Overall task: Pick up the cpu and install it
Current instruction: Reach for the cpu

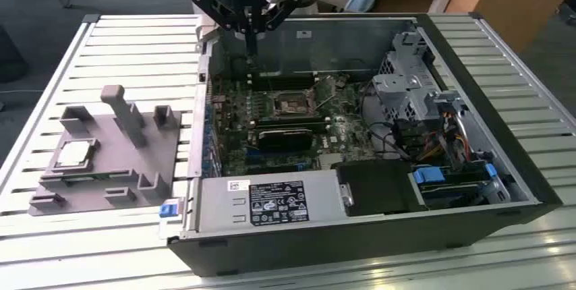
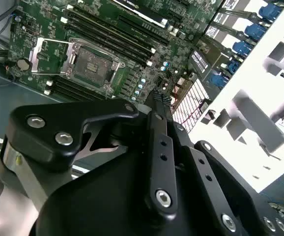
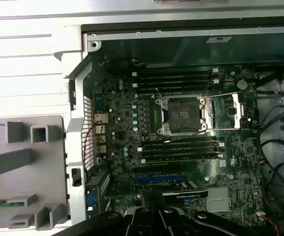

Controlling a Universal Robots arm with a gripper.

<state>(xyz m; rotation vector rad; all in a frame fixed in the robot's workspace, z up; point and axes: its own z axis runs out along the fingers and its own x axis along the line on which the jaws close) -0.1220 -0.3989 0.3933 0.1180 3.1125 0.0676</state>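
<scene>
Presently, the gripper (image 2: 159, 98) is held high over the far side of the computer case (image 1: 360, 239), its fingers drawn together with nothing between them. The cpu (image 1: 77, 154) is seen lying flat in a recess of the grey fixture (image 1: 148, 152), outside the case on the exterior view's left and well apart from the gripper. The socket (image 3: 184, 114) is found bare, with its metal frame (image 3: 225, 110) swung aside, presumably so the chip can be seated.

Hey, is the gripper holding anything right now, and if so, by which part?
Nothing is held. The gripper hangs over the open computer case, while the cpu lies on the grey fixture outside it, apart from the gripper.
</scene>
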